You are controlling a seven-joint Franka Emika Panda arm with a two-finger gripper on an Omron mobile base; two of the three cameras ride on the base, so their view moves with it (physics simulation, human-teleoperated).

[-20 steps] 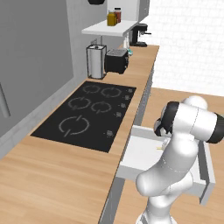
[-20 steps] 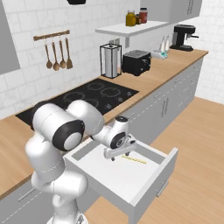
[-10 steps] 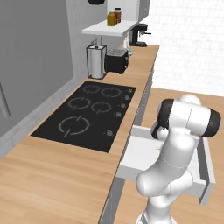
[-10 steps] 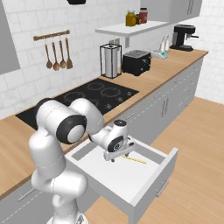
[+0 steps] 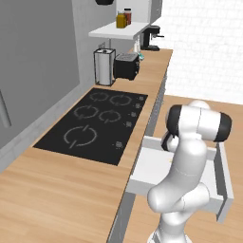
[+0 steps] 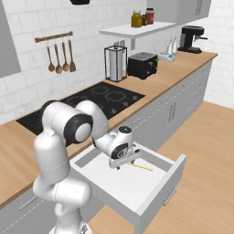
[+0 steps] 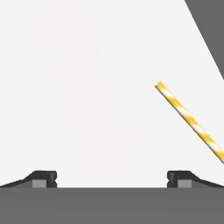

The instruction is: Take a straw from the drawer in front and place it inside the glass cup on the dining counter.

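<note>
The straw [image 7: 190,119], striped yellow and white, is seen lying flat on the white floor of the open drawer [image 6: 157,197]. The end effector [image 7: 112,178] is held just above it, spread wide and empty.

The arm folds sharply downward, its claw [image 7: 112,178] pointing down with fingers spread wide, holding nothing.

In the hand view we lose the straw [image 7: 190,120] at the right edge. From the left base view our own arm covers much of the drawer [image 5: 152,166], and the straw there is too small to discern.
</note>
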